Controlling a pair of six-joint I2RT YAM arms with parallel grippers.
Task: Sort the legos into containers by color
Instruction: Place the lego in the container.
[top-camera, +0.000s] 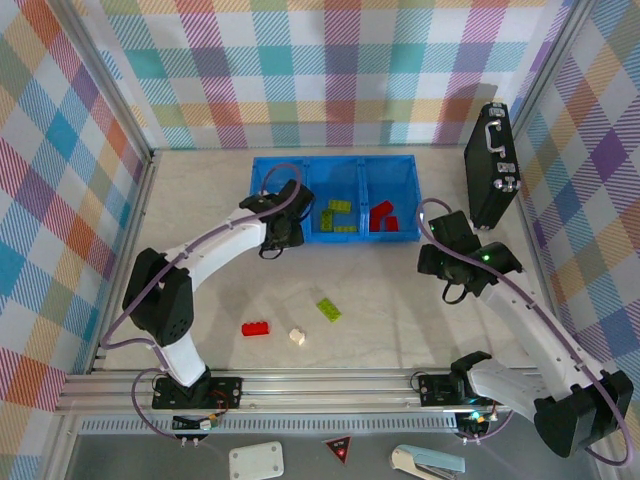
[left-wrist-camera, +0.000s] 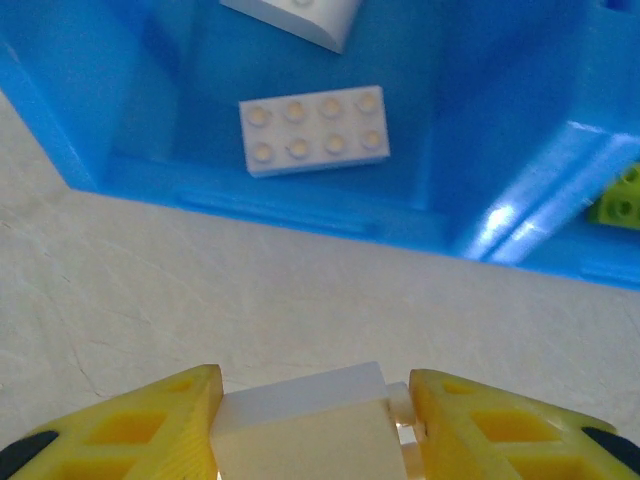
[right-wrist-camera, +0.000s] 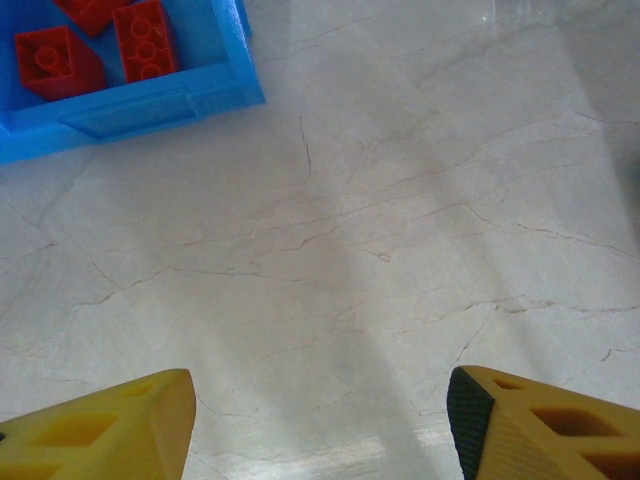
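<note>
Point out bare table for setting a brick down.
Free: the table left of the tray, and under the open right gripper by the tray's red end. Crowded: front centre, around the red brick, cream brick and green brick.

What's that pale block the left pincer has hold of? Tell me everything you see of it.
The cream brick looks like smooth plastic, blocky, its top face paler. The left pincer clamps it between yellow fingers, one on each side. It is held over the marbled table, just short of the blue tray.
</note>
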